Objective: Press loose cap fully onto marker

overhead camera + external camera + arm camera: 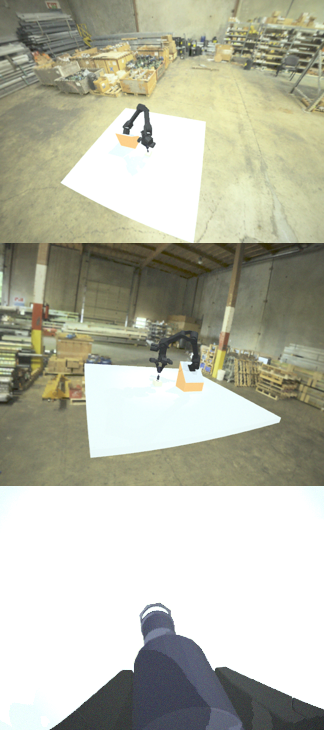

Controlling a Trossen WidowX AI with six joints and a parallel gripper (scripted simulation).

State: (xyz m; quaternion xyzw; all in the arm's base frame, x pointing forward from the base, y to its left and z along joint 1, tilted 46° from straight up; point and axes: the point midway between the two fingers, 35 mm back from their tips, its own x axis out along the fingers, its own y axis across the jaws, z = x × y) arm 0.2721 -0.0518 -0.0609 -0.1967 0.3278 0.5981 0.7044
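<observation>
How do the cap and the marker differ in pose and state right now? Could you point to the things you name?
The cap (170,686) is clamped in the claw (158,371) (175,686); the marker (157,378) (158,621) stands in the block (157,384). The cap is above, while the marker is below it. In the wrist view the cap looks wider, the marker narrower with a pale band. Both are dark.

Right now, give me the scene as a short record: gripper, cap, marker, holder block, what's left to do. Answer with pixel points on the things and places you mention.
gripper: shut on the cap, above the holder block
cap: dark, between the fingers
marker: upright in the block, directly below the cap; full seating cannot be told
holder block: pale, on the table (104,423)
left to do: press home if needed, release, move away
</observation>
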